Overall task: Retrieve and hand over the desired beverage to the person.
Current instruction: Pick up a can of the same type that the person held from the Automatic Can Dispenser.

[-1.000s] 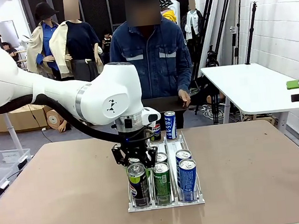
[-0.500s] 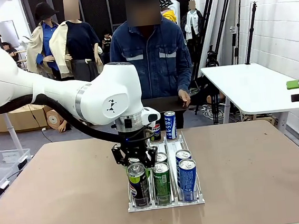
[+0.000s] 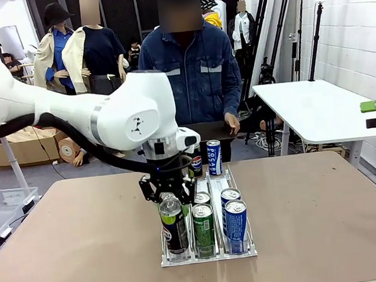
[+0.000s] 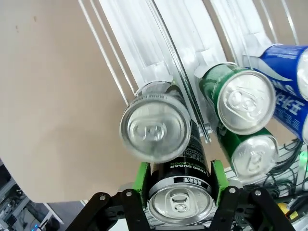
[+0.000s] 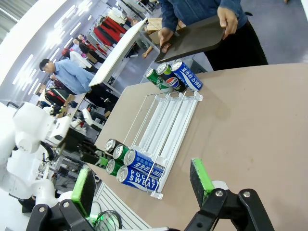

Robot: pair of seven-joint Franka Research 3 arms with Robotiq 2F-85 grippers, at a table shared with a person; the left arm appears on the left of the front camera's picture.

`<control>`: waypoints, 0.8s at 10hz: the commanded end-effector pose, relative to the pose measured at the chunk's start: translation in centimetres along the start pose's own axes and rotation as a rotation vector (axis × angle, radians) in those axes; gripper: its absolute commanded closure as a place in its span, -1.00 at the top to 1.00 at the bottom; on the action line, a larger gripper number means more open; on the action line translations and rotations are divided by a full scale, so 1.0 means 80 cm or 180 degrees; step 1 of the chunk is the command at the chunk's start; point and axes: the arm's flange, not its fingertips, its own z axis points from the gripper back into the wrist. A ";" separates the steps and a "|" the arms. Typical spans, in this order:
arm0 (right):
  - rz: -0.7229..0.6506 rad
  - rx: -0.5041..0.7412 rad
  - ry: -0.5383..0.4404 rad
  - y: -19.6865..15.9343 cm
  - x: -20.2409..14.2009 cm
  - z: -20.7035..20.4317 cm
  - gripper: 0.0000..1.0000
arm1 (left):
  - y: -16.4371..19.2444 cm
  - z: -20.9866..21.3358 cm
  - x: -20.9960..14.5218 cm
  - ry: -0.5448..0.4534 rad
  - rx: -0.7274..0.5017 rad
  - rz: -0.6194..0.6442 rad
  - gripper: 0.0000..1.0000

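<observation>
A clear three-lane rack (image 3: 211,257) on the brown table holds several cans. My left gripper (image 3: 169,195) reaches down into the left lane. In the left wrist view its green pads (image 4: 142,179) are shut on a black zero-sugar can (image 4: 180,202). A second black can (image 4: 155,127) stands just behind it and leans a little. My right gripper (image 5: 142,185) hangs open off to the right (image 3: 374,114) with nothing between its fingers. The person (image 3: 194,67) stands at the far side holding a dark tray (image 3: 207,131).
Green cans (image 3: 204,227) fill the middle lane and blue Pocari Sweat cans (image 3: 236,224) the right lane. More cans (image 3: 214,157) stand at the rack's far end. A white table (image 3: 311,109) is at the right. Brown tabletop lies bare on both sides of the rack.
My left arm and gripper have risen slightly with the black can. The black can in front looks a bit higher and more tilted. The right gripper and the person are still.
</observation>
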 end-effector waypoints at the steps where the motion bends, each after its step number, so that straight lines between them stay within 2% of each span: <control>1: 0.0013 0.0010 -0.0003 0.000 0.000 -0.001 1.00 | 0.008 0.056 -0.012 -0.0083 0.0030 0.0015 -1.00; 5: 0.0013 0.0010 -0.0003 0.000 0.000 -0.001 1.00 | 0.025 0.130 -0.046 -0.0173 0.0032 -0.0118 -1.00; 8: 0.0013 0.0010 -0.0003 0.000 0.000 -0.001 1.00 | 0.057 0.178 -0.071 -0.0355 0.0009 -0.0029 -1.00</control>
